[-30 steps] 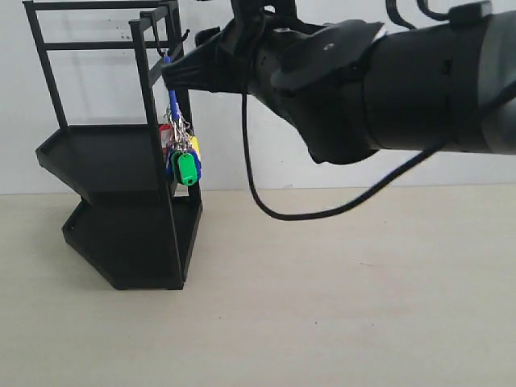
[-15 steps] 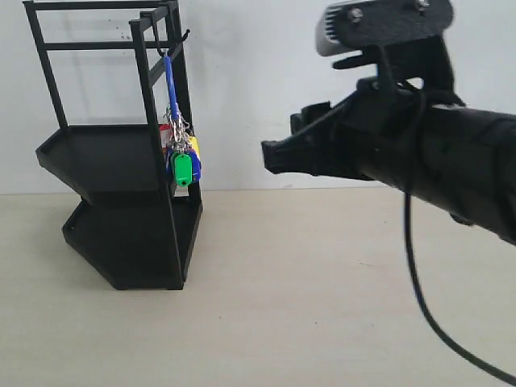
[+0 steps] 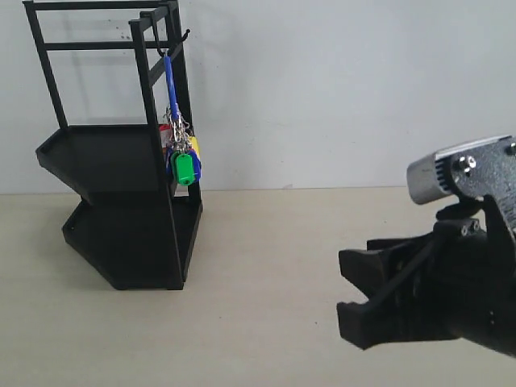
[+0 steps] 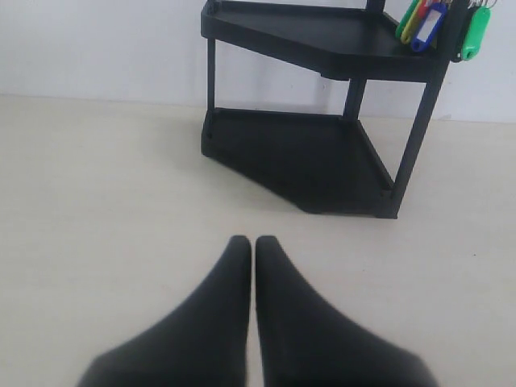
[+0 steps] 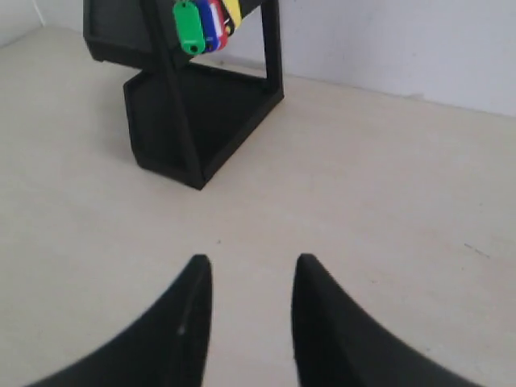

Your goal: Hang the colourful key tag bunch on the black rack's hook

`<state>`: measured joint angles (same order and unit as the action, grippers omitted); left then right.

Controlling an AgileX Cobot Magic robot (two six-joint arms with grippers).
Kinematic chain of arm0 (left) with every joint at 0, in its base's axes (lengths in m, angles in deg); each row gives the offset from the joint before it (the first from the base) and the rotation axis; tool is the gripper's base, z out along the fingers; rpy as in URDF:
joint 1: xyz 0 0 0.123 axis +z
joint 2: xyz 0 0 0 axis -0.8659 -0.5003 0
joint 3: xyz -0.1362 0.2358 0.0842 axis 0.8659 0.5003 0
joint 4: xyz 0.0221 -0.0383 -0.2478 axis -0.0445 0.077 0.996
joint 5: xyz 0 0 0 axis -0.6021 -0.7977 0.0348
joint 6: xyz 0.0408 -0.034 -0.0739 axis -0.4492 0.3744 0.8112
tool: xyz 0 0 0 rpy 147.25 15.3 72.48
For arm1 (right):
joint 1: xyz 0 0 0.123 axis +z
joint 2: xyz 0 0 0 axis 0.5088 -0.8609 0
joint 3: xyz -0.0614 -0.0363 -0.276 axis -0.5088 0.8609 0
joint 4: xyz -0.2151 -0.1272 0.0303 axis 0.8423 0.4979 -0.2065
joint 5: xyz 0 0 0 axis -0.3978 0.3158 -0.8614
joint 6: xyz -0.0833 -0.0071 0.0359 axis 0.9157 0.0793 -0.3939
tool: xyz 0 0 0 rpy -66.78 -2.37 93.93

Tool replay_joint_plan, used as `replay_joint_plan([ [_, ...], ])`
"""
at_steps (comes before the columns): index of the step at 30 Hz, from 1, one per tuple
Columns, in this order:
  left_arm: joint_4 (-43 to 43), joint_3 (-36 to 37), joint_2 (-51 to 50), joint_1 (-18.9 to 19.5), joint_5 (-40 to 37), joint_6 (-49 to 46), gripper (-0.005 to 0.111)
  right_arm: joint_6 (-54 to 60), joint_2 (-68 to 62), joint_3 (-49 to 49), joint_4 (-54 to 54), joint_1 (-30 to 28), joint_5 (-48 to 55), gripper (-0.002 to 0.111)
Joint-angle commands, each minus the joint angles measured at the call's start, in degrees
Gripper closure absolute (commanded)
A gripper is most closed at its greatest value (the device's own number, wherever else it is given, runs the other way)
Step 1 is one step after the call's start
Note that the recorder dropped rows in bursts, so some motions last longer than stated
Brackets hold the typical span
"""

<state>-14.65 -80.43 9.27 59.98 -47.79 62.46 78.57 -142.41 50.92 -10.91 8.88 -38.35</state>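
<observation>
Shows the black rack standing on the pale table just where it stood a second ago, at the left of the exterior view. Finds the right gripper gone from the rack's top corner, now dropped low and drawn off to the right, well apart from the rack, jaws parted with nothing between them. Catches the left gripper only in its own wrist view, tips pressed together and empty, low over the table and facing the rack. Leaves the colourful key tag bunch dangling by its blue loop from the hook, resting against the front upright beside the upper tray, held by neither gripper. Reads, on that evidence, as a release made and a hanging that holds, so probably a finished task. Cannot settle how deep the loop sits, with the hook tiny and black against black bars. Loses the rack's top in both wrist views, which show only the lowest tags. Hides most tags behind the green one, and cuts the right arm off at the frame edge.
</observation>
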Motion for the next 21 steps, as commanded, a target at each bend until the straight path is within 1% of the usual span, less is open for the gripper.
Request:
replay_joint_plan([
  [1,-0.3,-0.1,0.1,0.0,0.5,-0.2,0.102,-0.7,0.5,2.2,0.8,0.0,1.9,0.108],
  [5,-0.3,-0.1,0.1,0.0,0.5,-0.2,0.102,-3.9,0.5,3.7,0.8,0.0,3.0,0.108],
  [8,-0.3,-0.1,0.1,0.0,0.5,-0.2,0.102,-10.6,0.5,3.7,0.7,0.0,4.8,0.108],
  [10,-0.3,-0.1,0.1,0.0,0.5,-0.2,0.102,-12.8,0.5,3.7,0.7,0.0,5.0,0.108],
  [21,-0.3,-0.1,0.1,0.0,0.5,-0.2,0.102,-12.9,0.5,3.7,0.7,0.0,4.9,0.108],
])
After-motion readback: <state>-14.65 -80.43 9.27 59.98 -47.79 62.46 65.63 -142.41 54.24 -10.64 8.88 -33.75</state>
